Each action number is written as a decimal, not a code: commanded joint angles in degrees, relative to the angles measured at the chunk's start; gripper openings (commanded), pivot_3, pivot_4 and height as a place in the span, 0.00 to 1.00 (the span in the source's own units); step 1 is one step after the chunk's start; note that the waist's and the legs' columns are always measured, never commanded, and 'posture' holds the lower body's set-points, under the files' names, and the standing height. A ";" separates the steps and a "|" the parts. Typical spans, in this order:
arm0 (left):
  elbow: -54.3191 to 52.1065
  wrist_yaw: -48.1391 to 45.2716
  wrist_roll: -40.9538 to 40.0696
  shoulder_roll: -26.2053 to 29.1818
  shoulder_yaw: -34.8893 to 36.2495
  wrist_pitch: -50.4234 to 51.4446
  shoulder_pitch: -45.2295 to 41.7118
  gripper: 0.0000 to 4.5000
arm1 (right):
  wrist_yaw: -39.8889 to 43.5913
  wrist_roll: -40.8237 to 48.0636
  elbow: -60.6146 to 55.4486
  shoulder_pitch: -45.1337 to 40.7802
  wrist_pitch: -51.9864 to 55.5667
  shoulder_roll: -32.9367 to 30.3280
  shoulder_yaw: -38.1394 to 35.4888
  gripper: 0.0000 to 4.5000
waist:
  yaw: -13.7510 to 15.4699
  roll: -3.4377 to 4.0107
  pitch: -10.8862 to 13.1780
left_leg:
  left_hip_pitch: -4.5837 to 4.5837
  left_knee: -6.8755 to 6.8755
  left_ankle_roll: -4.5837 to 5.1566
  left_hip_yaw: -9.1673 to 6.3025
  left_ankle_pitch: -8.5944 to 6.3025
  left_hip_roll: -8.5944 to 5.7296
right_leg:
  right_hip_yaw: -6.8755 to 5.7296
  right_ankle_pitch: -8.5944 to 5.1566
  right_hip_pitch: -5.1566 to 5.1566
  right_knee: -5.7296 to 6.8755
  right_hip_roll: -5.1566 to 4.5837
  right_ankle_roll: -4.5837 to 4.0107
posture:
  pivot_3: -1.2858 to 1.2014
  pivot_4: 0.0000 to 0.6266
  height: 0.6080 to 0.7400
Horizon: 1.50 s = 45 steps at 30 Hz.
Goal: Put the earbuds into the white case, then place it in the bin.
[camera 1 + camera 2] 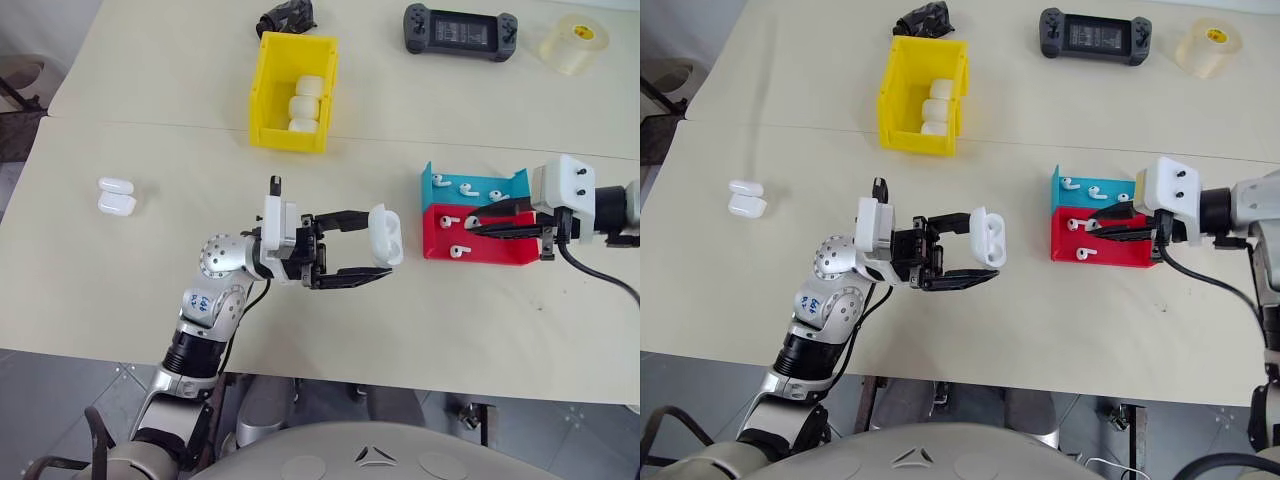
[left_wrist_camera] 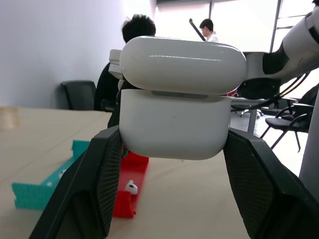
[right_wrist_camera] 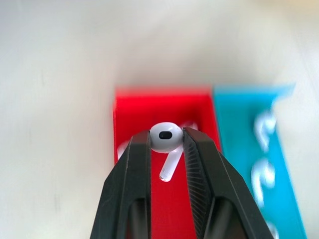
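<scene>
My left gripper [image 1: 381, 245] is shut on the white case [image 1: 386, 235] and holds it above the middle of the table with its lid flipped up. The left wrist view has the case [image 2: 174, 129] between both fingers. To the right, my right gripper [image 1: 472, 223] hovers over the red tray [image 1: 500, 255], shut on one earbud [image 3: 165, 135] whose stem hangs down. More earbuds [image 1: 460, 250] lie in the red tray and in the teal tray [image 1: 436, 197] behind it. The yellow bin [image 1: 270, 80] stands at the back centre, apart from both grippers.
Several white cases [image 1: 305, 105] lie in the yellow bin, and one more [image 1: 116, 196] sits on the table at the left. A black game controller [image 1: 460, 32], a tape roll [image 1: 574, 43] and a black object [image 1: 287, 17] line the far edge. People sit behind the table.
</scene>
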 commanded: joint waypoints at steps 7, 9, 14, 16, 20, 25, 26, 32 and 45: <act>3.25 -1.92 -3.85 -1.75 2.12 1.29 -3.65 0.60 | -25.17 25.80 -28.43 12.35 10.78 21.12 -8.23 0.12 | -0.18 -0.01 -0.01 | -0.01 -0.01 -0.01 0.00 0.01 -0.02 | 0.02 0.00 -0.02 0.04 0.01 0.01 | 0.52 0.24 1.00; 3.51 -2.55 -4.26 -1.80 2.10 2.36 -4.41 0.60 | -28.31 26.68 -30.95 13.86 9.37 25.50 -6.93 0.12 | -0.25 0.00 -0.01 | -0.01 -0.01 -0.03 -0.03 0.01 0.00 | 0.01 0.00 -0.03 0.07 0.02 0.01 | 0.52 0.24 1.00; 3.01 -3.68 -5.92 -1.69 2.75 4.66 -5.53 0.60 | -32.70 26.64 -34.30 15.43 8.56 30.39 -2.80 0.12 | -0.37 0.00 -0.01 | 0.03 -0.01 -0.03 0.01 0.02 -0.04 | 0.10 0.00 -0.03 0.12 0.03 0.01 | 0.52 0.24 1.00; 2.69 -3.93 -7.00 -2.05 2.95 5.98 -6.18 0.60 | -33.60 25.94 -34.93 15.68 7.57 32.35 -0.67 0.12 | -0.42 0.00 -0.01 | 0.03 -0.03 -0.04 0.01 0.02 -0.03 | 0.10 0.00 -0.06 0.13 0.04 0.01 | 0.52 0.24 1.00; 2.15 -4.33 -7.32 -2.17 2.95 6.86 -6.69 0.60 | -34.32 24.98 -34.80 15.68 6.20 33.24 0.76 0.12 | -0.41 0.00 -0.01 | 0.02 -0.03 -0.04 0.02 0.02 -0.06 | 0.12 0.00 -0.06 0.14 0.03 0.01 | 0.52 0.24 1.00; 1.55 -4.33 -7.72 -2.44 2.75 7.49 -6.89 0.60 | -34.25 24.97 -34.26 15.60 5.00 33.21 1.71 0.12 | -0.40 0.00 -0.01 | 0.02 -0.06 -0.02 0.00 0.02 -0.06 | 0.10 0.00 -0.07 0.13 0.03 0.01 | 0.52 0.24 1.00; 1.39 -4.38 -7.71 -2.51 2.58 7.65 -6.87 0.60 | -34.28 24.79 -34.06 15.55 4.64 33.27 1.86 0.12 | -0.41 0.00 -0.01 | 0.02 -0.05 -0.02 0.00 0.02 -0.06 | 0.10 0.00 -0.07 0.12 0.03 0.01 | 0.52 0.24 1.00; 0.75 -5.36 -7.96 -2.01 2.16 8.75 -5.86 0.60 | -35.23 25.49 -33.46 13.97 3.37 33.00 0.63 0.12 | -0.42 0.00 -0.01 | 0.02 -0.06 -0.02 0.01 0.02 -0.06 | 0.11 0.00 -0.07 0.12 0.03 0.01 | 0.52 0.24 1.00; 1.15 -4.64 -8.13 -4.06 2.59 9.33 -6.28 0.60 | -35.53 29.17 -35.76 13.80 5.59 29.98 1.38 0.12 | -0.40 0.00 -0.01 | 0.02 -0.06 -0.02 0.01 0.01 -0.05 | 0.12 0.00 -0.06 0.11 0.03 0.01 | 0.52 0.24 1.00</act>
